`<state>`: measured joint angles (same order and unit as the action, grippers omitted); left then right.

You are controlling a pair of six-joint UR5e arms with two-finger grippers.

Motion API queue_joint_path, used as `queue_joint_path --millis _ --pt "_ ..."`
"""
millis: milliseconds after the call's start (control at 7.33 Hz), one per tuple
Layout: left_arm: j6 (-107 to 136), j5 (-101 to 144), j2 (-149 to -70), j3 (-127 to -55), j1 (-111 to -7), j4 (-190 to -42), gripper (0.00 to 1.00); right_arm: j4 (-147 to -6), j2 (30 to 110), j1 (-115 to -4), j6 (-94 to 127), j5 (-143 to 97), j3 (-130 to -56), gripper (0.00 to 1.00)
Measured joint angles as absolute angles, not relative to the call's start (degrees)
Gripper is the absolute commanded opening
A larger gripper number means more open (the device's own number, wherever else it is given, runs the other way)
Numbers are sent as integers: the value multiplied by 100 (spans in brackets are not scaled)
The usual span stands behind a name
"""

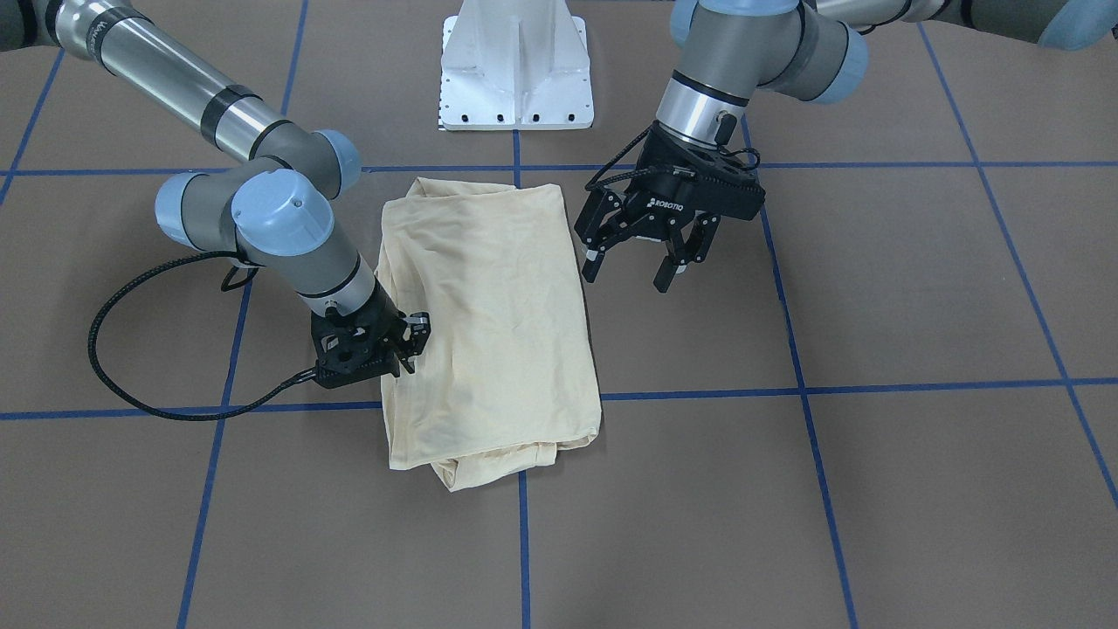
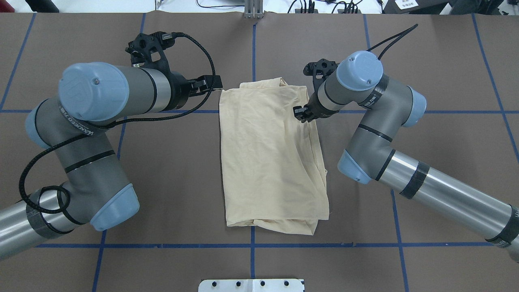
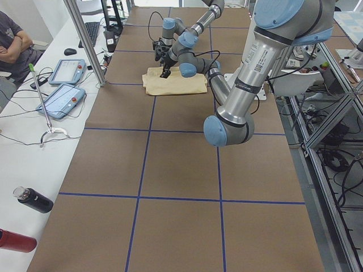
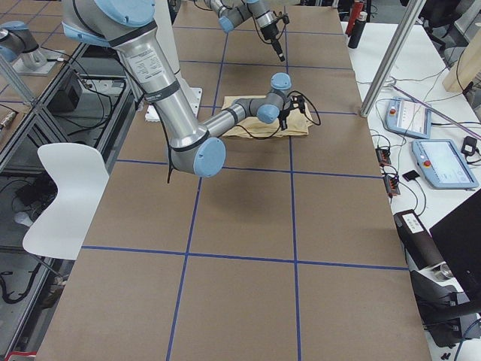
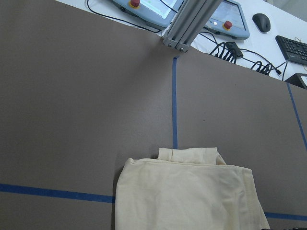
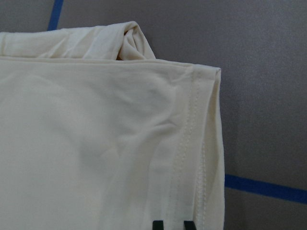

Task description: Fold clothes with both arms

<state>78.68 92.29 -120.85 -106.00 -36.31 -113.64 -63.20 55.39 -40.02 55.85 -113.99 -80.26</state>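
Left arm (image 1: 760,52) and right arm (image 1: 166,74): grey joint housings, round light blue caps, polished silver tubes banded in black. A braided black cable (image 1: 91,345) loops beside the right wrist. The left gripper (image 1: 627,275), black and two-fingered, carries white ROBOTIQ lettering. White pedestal base (image 1: 515,70): dark bolt holes along its edge.

The counter (image 3: 181,170) is a long brown surface marked into large squares by blue tape lines (image 3: 170,200). Along one side runs a white side table (image 3: 22,164) carrying two tablet-like control pendants (image 3: 61,100), a keyboard (image 3: 92,33), a black bottle (image 3: 33,200) and a red bottle (image 3: 14,241) (both standing upright). An aluminium post (image 3: 85,42) rises at its edge. A person (image 3: 11,45) sits there, arms folded. A white chair (image 4: 64,188) stands on the opposite side.
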Motion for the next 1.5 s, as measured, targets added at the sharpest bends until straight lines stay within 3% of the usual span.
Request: queue_joint_path --millis 545,818,955,1500 --pt "7893 9228 -12093 -10607 -3633 -11364 100 -6365 5586 -4007 5599 -11410 -8003 55" --pt "7906 9229 -12094 -10608 -3631 -11364 100 -6501 5548 -3997 5600 -11399 -7996 50" --pt "7909 9229 -12094 -10608 -3630 -11364 100 -6531 5536 -3994 5604 -11389 -7989 37" --pt "7910 9228 -12094 -10601 -3630 -11364 100 -6548 5515 -3977 5612 -11380 -7978 33"
